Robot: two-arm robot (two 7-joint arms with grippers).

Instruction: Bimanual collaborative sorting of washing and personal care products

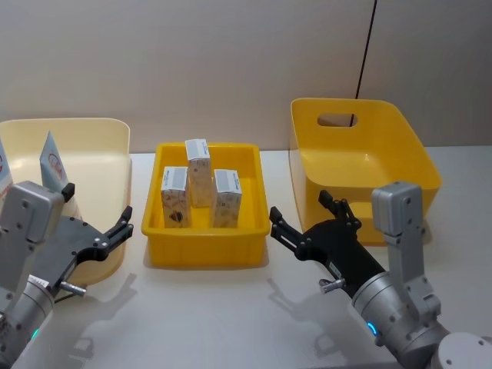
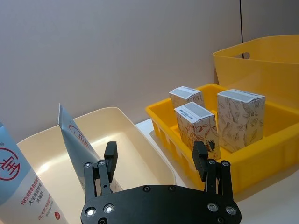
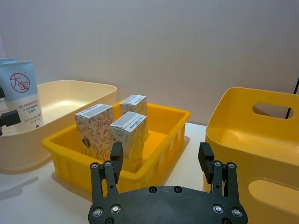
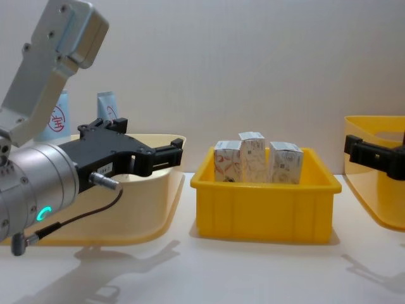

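Cartons (image 1: pixel 198 173) number three by my count, standing upright and close together in the shallow yellow tray (image 1: pixel 207 252) at mid-counter (image 1: pixel 223 315). Two light-blue tubes (image 1: pixel 52 160) stand leaning in the cream bin (image 1: pixel 100 134) on the left. My left tool (image 1: pixel 96 207) hovers at that bin's near right corner, fingers apart and holding nothing. My right tool (image 1: pixel 298 211) hangs between the tray and the deep yellow bin (image 1: pixel 361 165), fingers likewise spread and bare. The tray's walls stand between both tools and the cartons.

I log: tray (image 1: pixel 207 250) and handled bin (image 1: pixel 400 146) glossy yellow plastic; cream bin (image 1: pixel 100 146) smooth plastic, duller. Cartons (image 1: pixel 198 171) matt printed card. Tubes (image 3: pixel 21 100) soft-sheen plastic. Left gripper (image 1: pixel 96 207), right gripper (image 1: pixel 301 211) matt black; table (image 1: pixel 231 315) matt, smooth.
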